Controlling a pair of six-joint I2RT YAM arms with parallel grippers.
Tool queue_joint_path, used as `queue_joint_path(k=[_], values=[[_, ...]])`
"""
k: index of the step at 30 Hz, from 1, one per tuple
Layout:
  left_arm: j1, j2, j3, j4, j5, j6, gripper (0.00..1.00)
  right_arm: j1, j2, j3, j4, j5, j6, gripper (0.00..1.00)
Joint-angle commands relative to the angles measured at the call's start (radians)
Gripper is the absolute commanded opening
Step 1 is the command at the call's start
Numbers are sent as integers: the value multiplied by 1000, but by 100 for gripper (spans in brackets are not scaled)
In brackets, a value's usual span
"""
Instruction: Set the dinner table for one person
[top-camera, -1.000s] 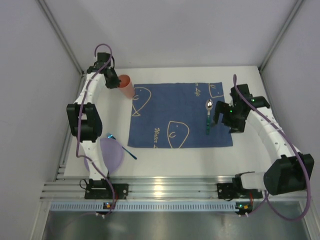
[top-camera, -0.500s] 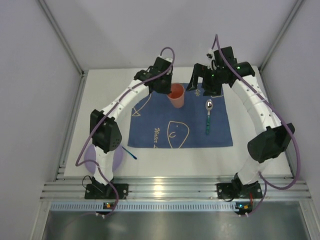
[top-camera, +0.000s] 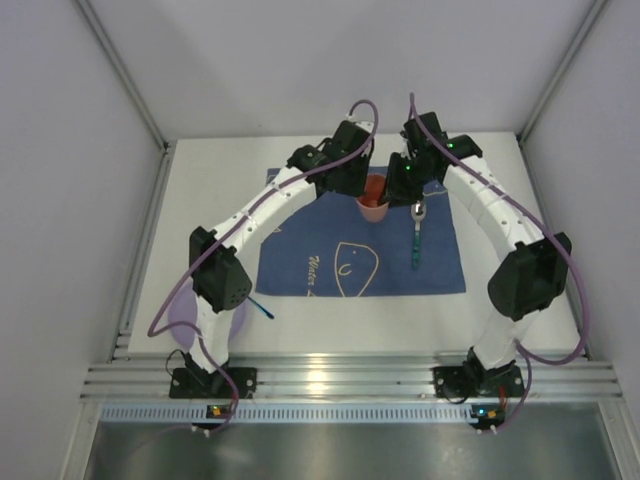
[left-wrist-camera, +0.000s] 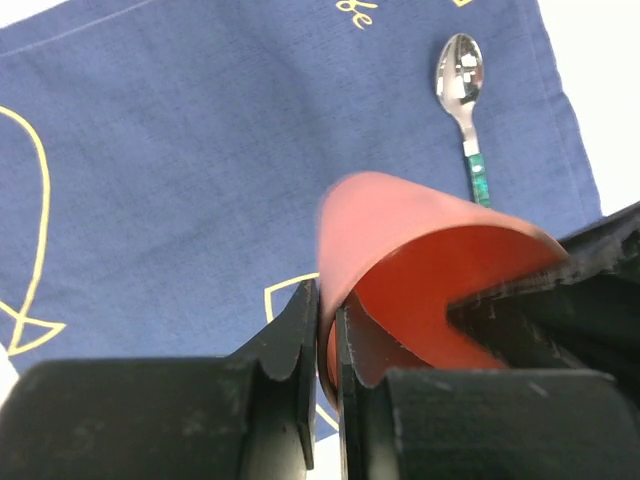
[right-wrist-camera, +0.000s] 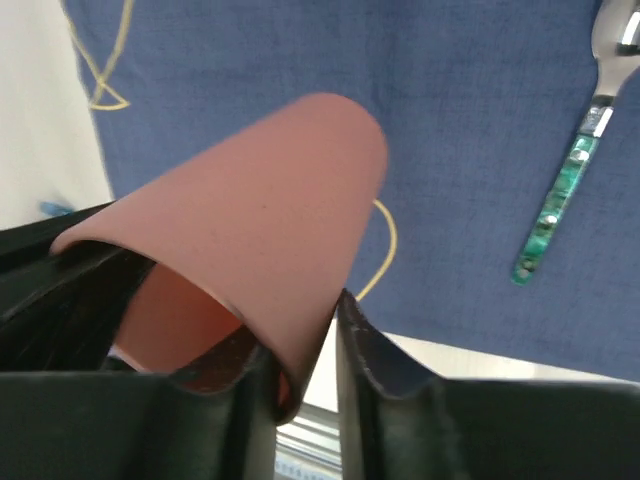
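Arms meet over the far middle of the blue cloth (top-camera: 300, 250) in the top view; that cloth lies on the white desk (top-camera: 195, 195), which spans the whole cell floor under your rig. Your left end effector (top-camera: 362, 188) and right end effector (top-camera: 392, 190) come together at the orange cup (top-camera: 374, 203). A spoon (top-camera: 416, 235) lies on the cloth just right of the cup, bowl toward the far edge. Near your left base a purple plate (top-camera: 238, 315) sits on the desk, partly hidden by the arm, with a blue utensil (top-camera: 262, 308) just beside it

Left wrist view: your left fingers are clamped on the cup's rim, one inside and one outside, and a dark finger of the other arm reaches in at the mouth

Right wrist view: your right fingers straddle the cup's wall, close against it, but you cannot tell whether they press on it
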Motion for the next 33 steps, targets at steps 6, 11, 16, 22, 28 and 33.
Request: queue_joint_path(k=[6, 11, 16, 22, 28, 33], values=[[-16, -98, -33, 32, -50, -28, 43, 19, 58, 70, -19, 172, -5, 0], [17, -166, -132, 3, -187, -38, 70, -29, 133, 190, -77, 241, -33, 0], [125, -320, -300, 1, -200, -76, 78, -151, 243, 325, -103, 218, -42, 0], [193, -506, -538, 17, -183, -120, 81, -266, 426, 569, -163, 235, -52, 0], [210, -653, -708, 67, -98, -136, 91, -340, 514, 653, -140, 203, -33, 0], [235, -660, -718, 15, -104, -150, 91, -354, 557, 653, -123, 171, -15, 0]])
